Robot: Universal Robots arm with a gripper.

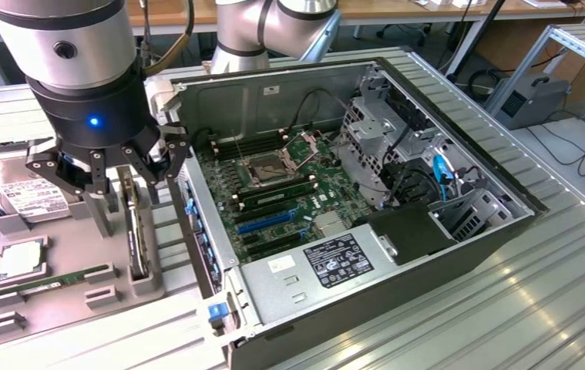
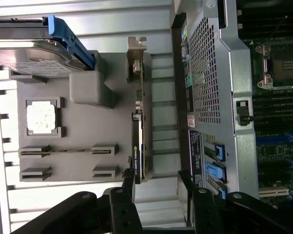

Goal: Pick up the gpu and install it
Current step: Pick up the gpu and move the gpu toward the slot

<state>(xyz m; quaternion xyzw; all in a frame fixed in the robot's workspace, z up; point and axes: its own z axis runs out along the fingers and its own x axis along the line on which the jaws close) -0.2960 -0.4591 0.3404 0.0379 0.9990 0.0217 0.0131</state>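
The gpu (image 1: 134, 225) is a thin dark card standing on edge in a slot of the grey parts holder (image 1: 66, 240), at the exterior view's left beside the open computer case (image 1: 303, 308). In the wrist view the gpu (image 2: 139, 141) shows its silver bracket (image 2: 136, 53) at the far end. My gripper (image 1: 117, 173) hangs just above the card's top edge, open and holding nothing. In the wrist view the gripper (image 2: 156, 187) has its black fingers (image 2: 128, 181) on either side of the card's near end, one finger close to it.
The holder also carries a hard drive (image 1: 25, 196) with a blue rail, a CPU (image 1: 20, 262) and a RAM stick (image 1: 51, 283). Inside the case lie the motherboard (image 1: 282, 200), blue expansion slots (image 1: 267, 223) and the drive cage (image 1: 384, 131). The case wall stands right beside the gpu.
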